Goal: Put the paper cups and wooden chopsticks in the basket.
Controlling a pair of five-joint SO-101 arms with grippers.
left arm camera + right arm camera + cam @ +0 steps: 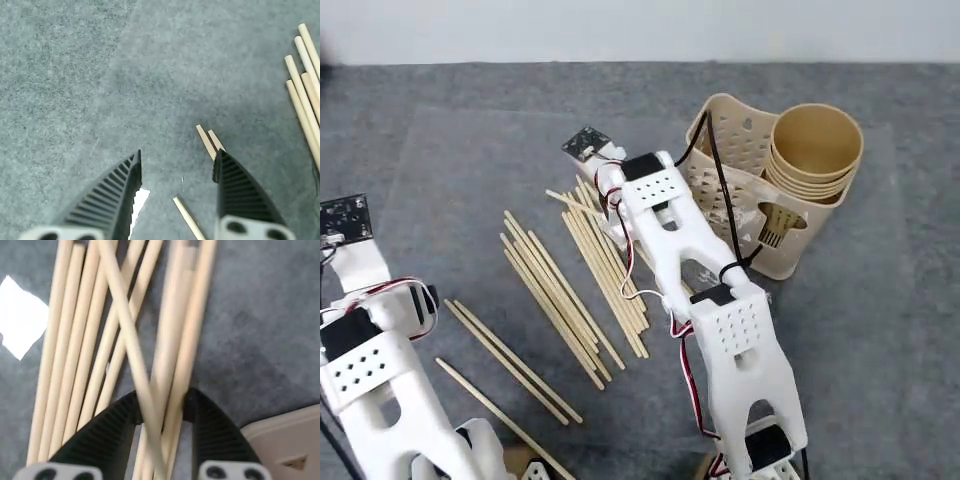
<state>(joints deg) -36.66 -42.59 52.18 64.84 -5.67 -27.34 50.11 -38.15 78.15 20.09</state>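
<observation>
Two arms of mine are standing over a grey felt mat that is covering the table. A beige perforated basket is standing upright at the far side of it. A nested stack of paper cups is sitting mouth-up in the basket's end compartment, the one away from the chopsticks. My right arm is crossing in front of the other compartment, so I cannot tell what is lying in there.

Most of the wooden chopsticks are lying loose on the mat in a rough fan near the basket, between my two arms. A separate pair and one single stick are lying nearer my left arm, apart from the fan.

My right pincer is closing around a few chopsticks at the fan's far end, its jaws not yet pressing them, with the basket's corner showing just beside it. My left pincer is hanging released over the mat, jaws wide apart and gripping nothing; the pair's tips are lying close by one fingertip. A small white scrap is lying beside the fan.
</observation>
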